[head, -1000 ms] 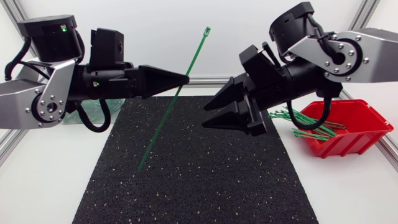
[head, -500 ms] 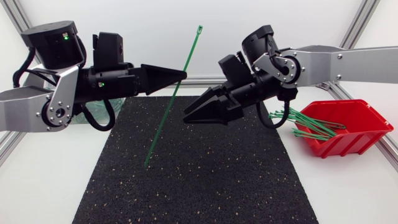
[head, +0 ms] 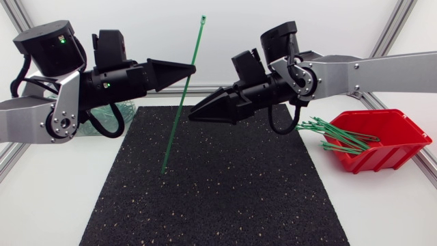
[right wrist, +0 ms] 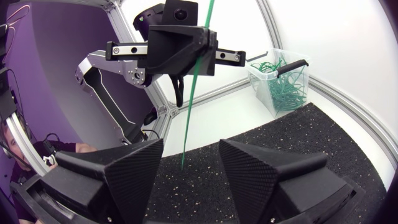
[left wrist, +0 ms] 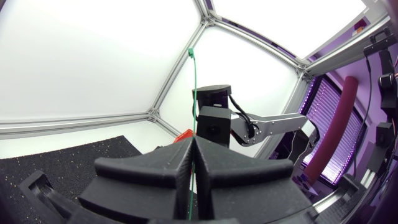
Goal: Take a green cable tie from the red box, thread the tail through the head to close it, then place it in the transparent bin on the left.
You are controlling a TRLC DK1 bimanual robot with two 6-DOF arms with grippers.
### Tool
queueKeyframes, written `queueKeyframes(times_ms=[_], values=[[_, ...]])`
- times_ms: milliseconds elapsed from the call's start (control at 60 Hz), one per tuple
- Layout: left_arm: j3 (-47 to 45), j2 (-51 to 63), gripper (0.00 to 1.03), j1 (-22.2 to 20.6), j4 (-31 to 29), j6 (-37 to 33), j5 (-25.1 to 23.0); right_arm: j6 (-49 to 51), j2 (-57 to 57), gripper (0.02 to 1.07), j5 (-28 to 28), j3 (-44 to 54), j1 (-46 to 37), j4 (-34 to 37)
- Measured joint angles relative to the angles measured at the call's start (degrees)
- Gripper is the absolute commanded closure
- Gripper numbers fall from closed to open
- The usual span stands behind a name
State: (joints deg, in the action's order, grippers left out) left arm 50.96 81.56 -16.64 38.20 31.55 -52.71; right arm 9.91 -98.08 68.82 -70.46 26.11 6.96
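Observation:
My left gripper point(head: 192, 68) is shut on a long green cable tie point(head: 179, 113) above the black mat. The tie stands nearly upright, head point(head: 203, 19) at the top and tail tip near the mat. In the left wrist view the tie point(left wrist: 193, 93) rises from between the shut fingers point(left wrist: 174, 168). My right gripper point(head: 194, 115) is open, its tips just right of the tie's lower half and not touching it. The right wrist view has the tie point(right wrist: 198, 74) ahead of the open fingers point(right wrist: 134, 168), held by the left gripper point(right wrist: 181, 45).
The red box point(head: 396, 147) with several green ties point(head: 334, 133) sits at the right, beside the mat point(head: 218, 198). The transparent bin point(right wrist: 281, 84), holding green ties, stands at the left behind my left arm point(head: 61, 102).
My right gripper has swung left from near the red box to just beside the tie. The left gripper has shifted slightly left, and the tie now stands more upright.

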Motion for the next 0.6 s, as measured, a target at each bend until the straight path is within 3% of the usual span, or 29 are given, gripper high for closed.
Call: queueKeyframes(times_ms=[300,417,600], values=[[-2.73,0.55,1.00,-1.42,5.33,6.01,4.50,-4.44,-0.02,0.41,0.39,-0.04,-0.02,-1.46],[-4.26,-1.09,1.00,-2.60,5.40,7.34,5.33,-6.16,-0.02,0.49,0.42,0.00,-0.02,-3.06],[-5.05,-2.12,1.00,-2.80,5.79,7.69,6.34,-14.16,0.04,0.63,0.63,1.27,-0.02,-15.19]])
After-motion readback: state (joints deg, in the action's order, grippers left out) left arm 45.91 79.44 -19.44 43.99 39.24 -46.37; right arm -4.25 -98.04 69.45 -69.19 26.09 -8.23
